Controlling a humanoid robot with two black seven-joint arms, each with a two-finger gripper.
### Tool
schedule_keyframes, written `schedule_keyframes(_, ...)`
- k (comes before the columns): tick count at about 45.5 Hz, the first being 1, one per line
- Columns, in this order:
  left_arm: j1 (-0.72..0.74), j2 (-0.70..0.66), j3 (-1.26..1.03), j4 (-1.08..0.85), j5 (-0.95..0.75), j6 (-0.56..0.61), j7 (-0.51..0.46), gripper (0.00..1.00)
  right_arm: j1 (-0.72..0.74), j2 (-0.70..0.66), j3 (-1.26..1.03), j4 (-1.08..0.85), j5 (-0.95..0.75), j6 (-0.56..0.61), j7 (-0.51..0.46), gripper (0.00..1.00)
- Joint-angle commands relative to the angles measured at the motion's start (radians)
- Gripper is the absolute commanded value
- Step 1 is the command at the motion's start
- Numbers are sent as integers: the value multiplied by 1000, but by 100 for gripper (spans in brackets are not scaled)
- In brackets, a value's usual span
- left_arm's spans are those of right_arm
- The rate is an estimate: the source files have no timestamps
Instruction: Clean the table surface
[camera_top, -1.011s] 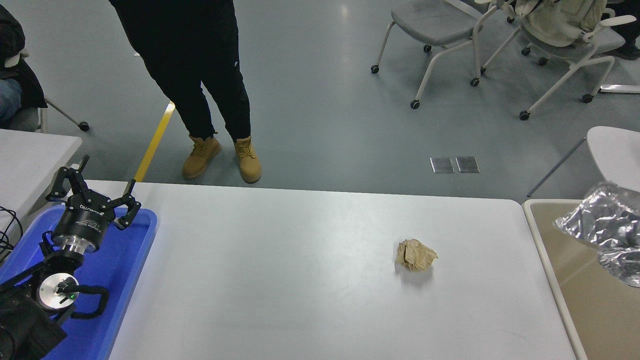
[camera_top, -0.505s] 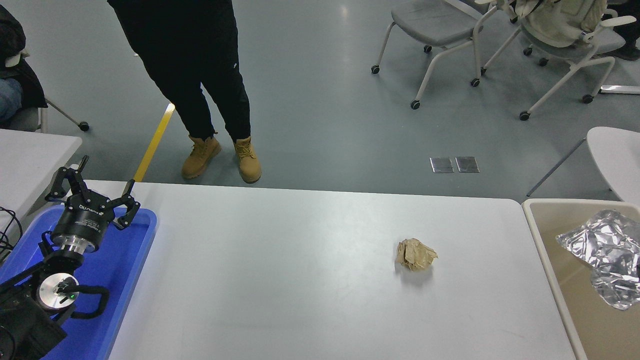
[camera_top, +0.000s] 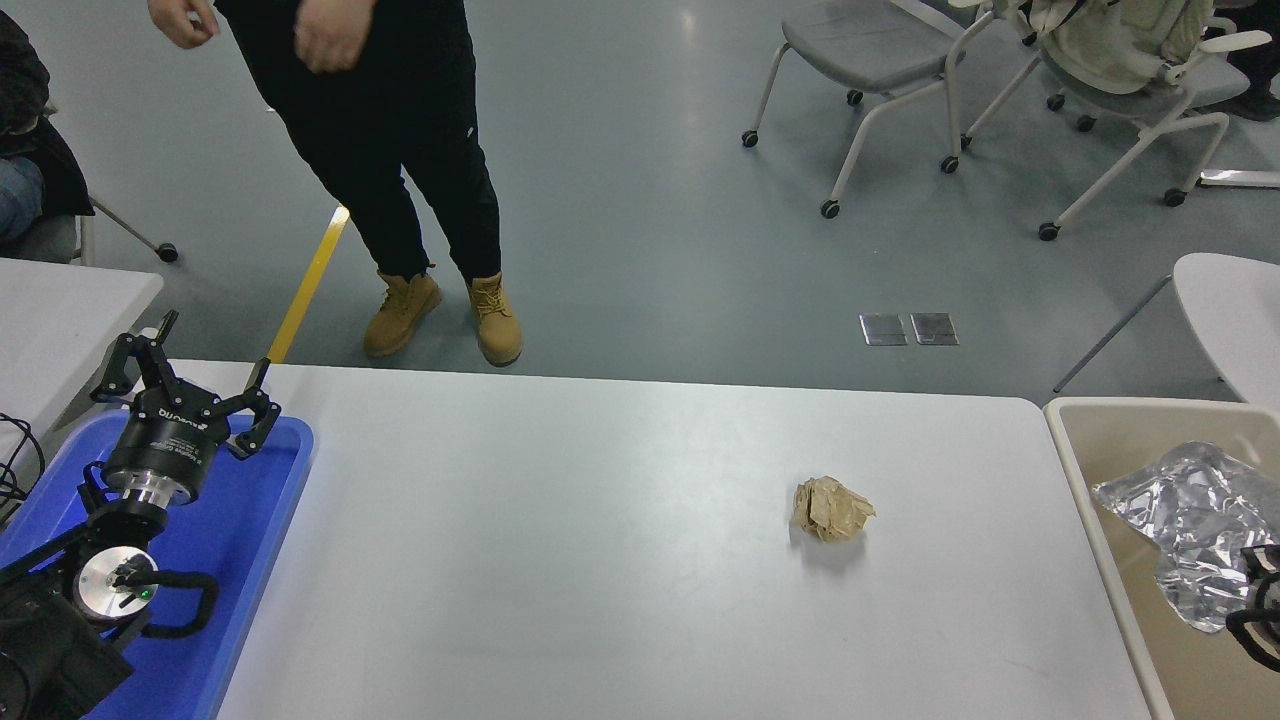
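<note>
The white table surface (camera_top: 600, 560) bears one crumpled brown paper ball (camera_top: 832, 508) right of its middle. My left gripper (camera_top: 200, 365) is open and empty, parked over a blue tray (camera_top: 262, 520) at the lower left. Only a small black part of my right gripper (camera_top: 1260, 610) shows at the right edge, over the beige bin (camera_top: 1090, 470). It sits against a crumpled sheet of silver foil (camera_top: 1185, 515) in the bin. Whether it grips the foil is hidden by the picture's edge.
A person in black trousers and tan boots (camera_top: 445, 315) stands at the table's far side, hands (camera_top: 320, 35) at the top. A smaller white table (camera_top: 60, 320) is at the left, another rounded one (camera_top: 1235, 305) at the right. Wheeled chairs (camera_top: 900, 60) stand behind.
The silver foil has come lower and to the left inside the beige bin. Part of my right gripper now shows at the right edge. The person's hands have come into view.
</note>
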Motion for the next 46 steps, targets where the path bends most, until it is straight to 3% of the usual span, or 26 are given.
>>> schedule_keyframes(1, 0, 0, 0, 0, 0, 0, 0, 100, -6, 12, 6, -9, 8, -14, 0, 0)
schedule_keyframes(19, 0, 0, 0, 0, 0, 0, 0, 100, -3, 8, 7, -10, 8, -30, 0, 7)
schedule_keyframes(21, 0, 0, 0, 0, 0, 0, 0, 100, -1, 8, 7, -10, 8, -30, 0, 22)
schedule_keyframes(25, 0, 0, 0, 0, 0, 0, 0, 100, -1, 8, 7, -10, 6, -33, 2, 64)
schedule_keyframes(27, 0, 0, 0, 0, 0, 0, 0, 100, 3, 8, 6, -9, 6, -31, 3, 100)
schedule_keyframes(36, 0, 0, 0, 1, 0, 0, 0, 100, 8, -15, 7, -6, 6, -31, 5, 100)
schedule_keyframes(46, 0, 0, 0, 0, 0, 0, 0, 100, 55, -130, 9, 14, 8, -14, 9, 100)
